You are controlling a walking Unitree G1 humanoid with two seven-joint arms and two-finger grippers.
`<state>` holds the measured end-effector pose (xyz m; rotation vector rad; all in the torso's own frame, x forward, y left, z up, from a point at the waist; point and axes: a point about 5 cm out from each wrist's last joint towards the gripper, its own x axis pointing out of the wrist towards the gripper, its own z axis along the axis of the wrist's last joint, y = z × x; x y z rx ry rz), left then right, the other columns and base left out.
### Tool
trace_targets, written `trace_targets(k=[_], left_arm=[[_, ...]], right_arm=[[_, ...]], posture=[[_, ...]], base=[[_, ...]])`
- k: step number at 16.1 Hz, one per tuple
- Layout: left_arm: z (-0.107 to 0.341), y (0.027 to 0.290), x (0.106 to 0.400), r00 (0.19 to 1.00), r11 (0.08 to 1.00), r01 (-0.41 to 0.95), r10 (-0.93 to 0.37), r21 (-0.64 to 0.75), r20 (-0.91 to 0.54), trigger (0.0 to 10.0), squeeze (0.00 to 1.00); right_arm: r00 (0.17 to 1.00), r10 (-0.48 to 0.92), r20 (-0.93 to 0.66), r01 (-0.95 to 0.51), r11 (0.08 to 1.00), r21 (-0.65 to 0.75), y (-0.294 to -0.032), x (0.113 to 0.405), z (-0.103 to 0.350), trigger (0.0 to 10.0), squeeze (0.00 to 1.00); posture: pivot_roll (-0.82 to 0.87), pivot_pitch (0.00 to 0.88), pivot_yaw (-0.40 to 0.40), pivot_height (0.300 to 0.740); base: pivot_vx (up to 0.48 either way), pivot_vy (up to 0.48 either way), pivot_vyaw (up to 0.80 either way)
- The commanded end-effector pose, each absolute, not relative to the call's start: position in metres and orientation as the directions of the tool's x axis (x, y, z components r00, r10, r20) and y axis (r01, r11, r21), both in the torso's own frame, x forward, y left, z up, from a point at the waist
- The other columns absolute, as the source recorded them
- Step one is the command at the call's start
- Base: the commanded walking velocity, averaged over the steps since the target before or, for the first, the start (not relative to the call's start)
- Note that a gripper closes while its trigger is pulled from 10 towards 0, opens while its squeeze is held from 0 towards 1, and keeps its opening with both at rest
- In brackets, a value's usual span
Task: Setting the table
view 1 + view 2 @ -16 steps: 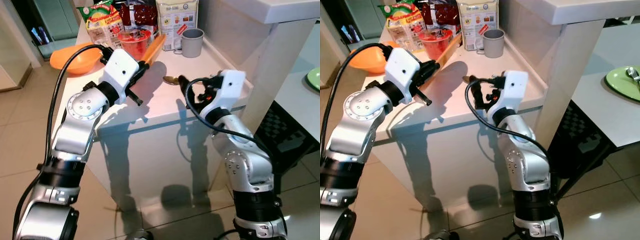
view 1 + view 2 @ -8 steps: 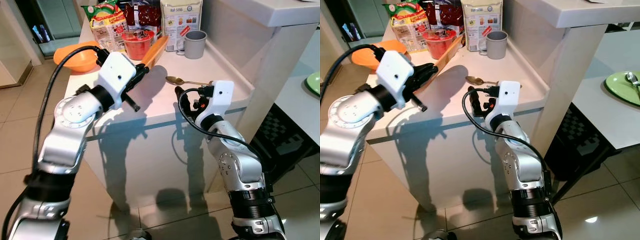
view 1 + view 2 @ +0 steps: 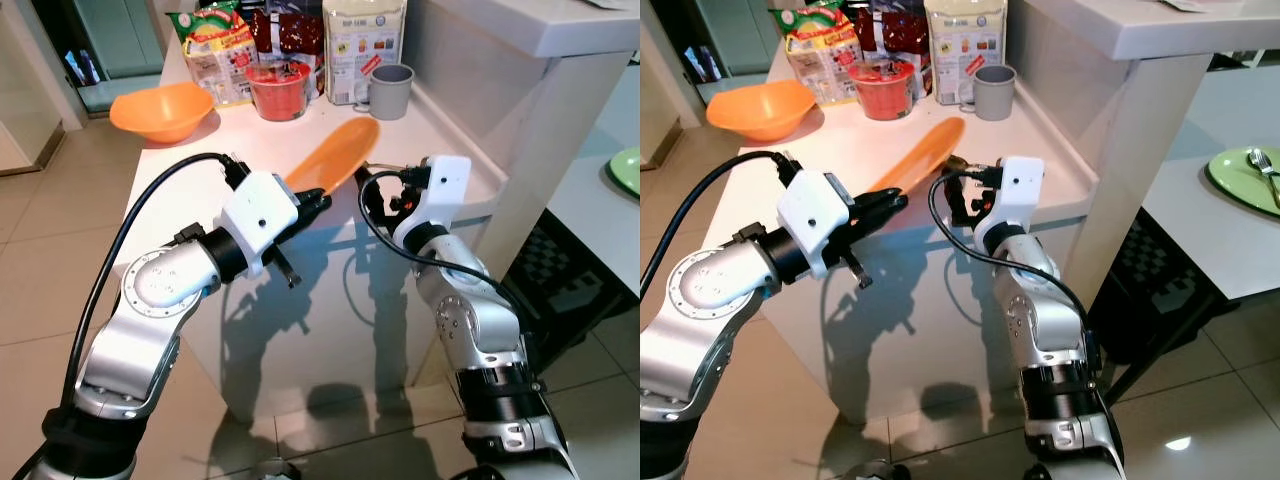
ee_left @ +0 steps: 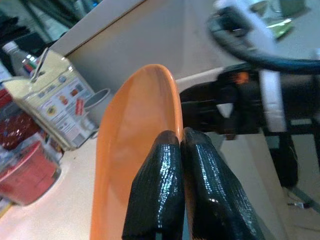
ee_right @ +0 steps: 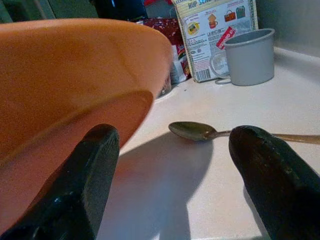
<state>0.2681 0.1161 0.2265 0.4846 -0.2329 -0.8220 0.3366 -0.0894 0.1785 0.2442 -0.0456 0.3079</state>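
Our left gripper (image 3: 312, 203) clamps an empty orange plate (image 3: 336, 156) by its rim, tilted above the counter (image 3: 200, 170). Our right gripper (image 5: 175, 165) spreads apart just before the spoon (image 5: 192, 130); beyond it, a grey mug (image 3: 388, 88).

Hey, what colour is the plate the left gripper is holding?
Orange. The left gripper pinches the plate by its rim; the left eye view shows it best.

A white counter (image 3: 200, 150) carries an orange bowl (image 3: 160, 108), a red cup (image 3: 279, 90) and a grey mug (image 3: 388, 89). Food packets (image 3: 214, 52) stand at its back. A spoon (image 5: 200, 131) lies near its front edge.
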Motion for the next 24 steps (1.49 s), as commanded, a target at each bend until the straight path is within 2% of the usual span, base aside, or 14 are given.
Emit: trace_targets(k=[1,4,8,12,14,16,17,20,24], left_arm=[[0.233,0.113,0.260,0.623,0.539,0.662,-0.782,0.521,0.018,0.0,0.00],[0.225,0.115,0.260,0.628,0.525,0.661,-0.778,0.535,-0.013,0.0,0.00],[0.225,0.124,0.264,0.676,0.610,0.654,-0.736,0.448,0.014,0.0,0.00],[0.266,0.156,0.273,0.752,0.728,0.555,-0.646,0.402,0.132,0.0,0.00],[0.261,0.182,0.276,0.841,0.849,0.464,-0.512,0.253,0.176,0.0,0.00],[0.251,0.218,0.276,0.932,0.963,0.270,-0.267,0.019,0.246,0.0,0.00],[0.252,0.224,0.275,0.940,0.973,0.232,-0.221,-0.012,0.261,0.0,0.00],[0.261,0.221,0.270,0.934,0.978,0.207,-0.197,-0.002,0.298,0.0,0.00],[0.256,0.213,0.274,0.944,0.977,0.204,-0.211,0.056,0.253,0.0,0.00]], right_arm=[[0.951,0.291,0.107,-0.307,0.927,0.215,-0.092,0.341,0.185,10.0,0.00],[0.951,0.287,0.112,-0.305,0.928,0.212,-0.094,0.344,0.186,10.0,0.00],[0.944,0.297,0.145,-0.323,0.922,0.213,-0.093,0.344,0.196,10.0,0.00],[0.935,0.305,0.181,-0.339,0.920,0.199,-0.097,0.344,0.205,10.0,0.00],[0.934,0.326,0.147,-0.350,0.916,0.196,-0.097,0.336,0.190,10.0,0.00],[0.932,0.341,0.124,-0.359,0.913,0.193,-0.097,0.330,0.182,10.0,0.00],[0.930,0.347,0.120,-0.365,0.912,0.188,-0.096,0.329,0.180,10.0,0.00],[0.919,0.378,0.117,-0.394,0.901,0.181,-0.088,0.331,0.179,10.0,0.00],[0.909,0.400,0.118,-0.416,0.888,0.196,-0.078,0.329,0.178,10.0,0.00]], posture=[[0.19,0.000,0.032,0.740],[0.19,0.000,0.028,0.740],[0.19,0.000,0.026,0.740],[0.20,0.000,0.020,0.740],[0.23,0.000,0.008,0.740],[0.24,0.000,-0.004,0.740],[0.25,0.000,-0.013,0.740],[0.27,0.000,-0.026,0.740],[0.27,0.000,-0.018,0.740]], base=[[0.000,0.000,0.00],[0.000,0.000,0.00],[0.000,0.000,0.00],[0.000,0.000,0.00],[0.000,0.000,0.00],[0.000,0.000,0.00],[0.000,0.000,0.00],[0.000,0.000,0.00],[-0.195,0.000,0.00]])
